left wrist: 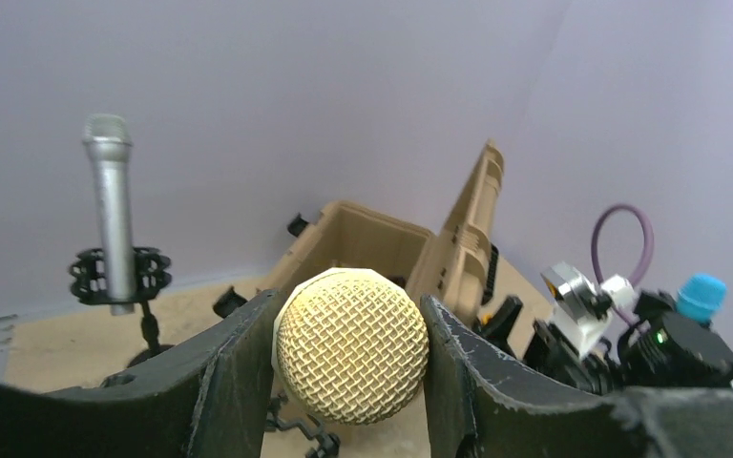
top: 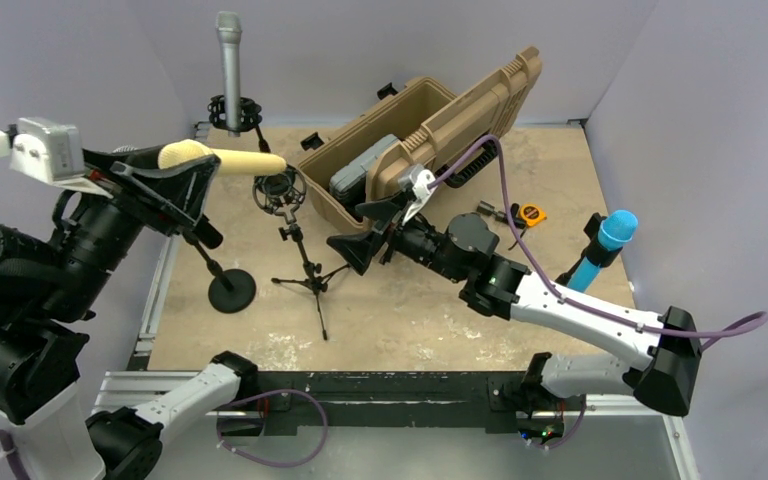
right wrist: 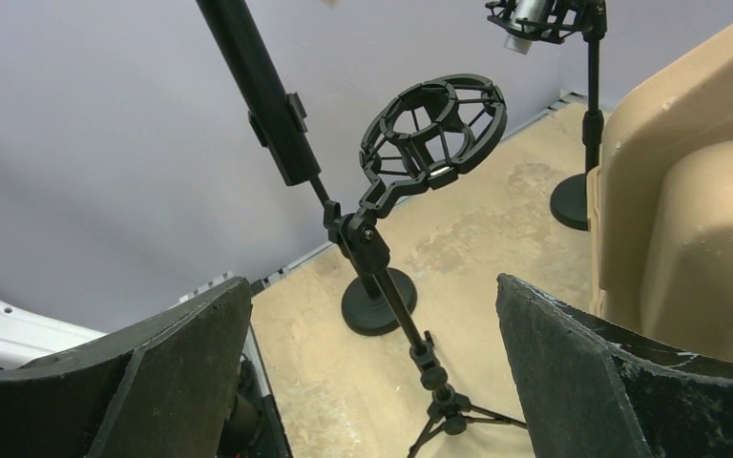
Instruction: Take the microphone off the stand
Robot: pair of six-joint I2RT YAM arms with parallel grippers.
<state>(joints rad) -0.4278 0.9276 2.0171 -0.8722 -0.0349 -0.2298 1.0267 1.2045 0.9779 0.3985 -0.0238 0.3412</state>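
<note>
My left claw (top: 182, 160) is clenched on the cream-coloured microphone with the gold mesh ball head (top: 245, 160); one finger presses each side of the head. I hold it raised at the left of the scene, lying roughly level with its handle pointing right. The handle's end sits just over the black ring-shaped shock mount (right wrist: 434, 129) that tops the slim black tripod stand (top: 305, 265); seen from my right wrist the ring is hollow, so the microphone is out of the stand.

My right claw (top: 358, 232) is released, fingers spread wide with nothing in them; it hangs just right of the tripod stand and faces it, so the stem shows in the gap.

A black pole stand with a round base (top: 230, 290) is just left of the tripod on the sandy tabletop (top: 410, 300). At the far left a silver microphone (top: 229, 65) stands upright in its own black mount. An open tan hard case (top: 430, 130) lies to the far right of the tripod, lid raised; a blue-headed microphone (top: 605, 245) leans at the right edge.
</note>
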